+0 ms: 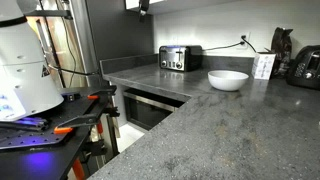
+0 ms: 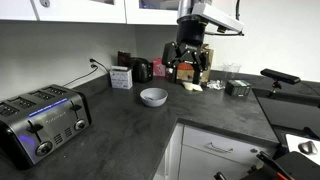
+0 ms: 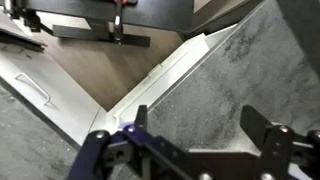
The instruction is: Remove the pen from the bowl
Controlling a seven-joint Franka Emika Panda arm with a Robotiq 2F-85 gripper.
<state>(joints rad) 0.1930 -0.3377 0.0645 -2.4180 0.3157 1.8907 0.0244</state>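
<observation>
The white bowl (image 1: 228, 79) stands on the dark speckled counter; it also shows in an exterior view (image 2: 153, 96). I cannot make out a pen in the bowl or anywhere else. My gripper (image 2: 189, 72) hangs high above the counter, in front of and to the right of the bowl and well clear of it. In the wrist view its two dark fingers (image 3: 200, 135) are wide apart with nothing between them. The counter surface and its inner corner edge lie below.
A steel toaster (image 1: 179, 57) stands at the back, near in an exterior view (image 2: 40, 122). A white box (image 2: 121, 77), a dark toaster (image 1: 305, 65) and a metal object (image 2: 237, 88) sit along the wall. The L-shaped counter drops off to drawers (image 2: 215, 155).
</observation>
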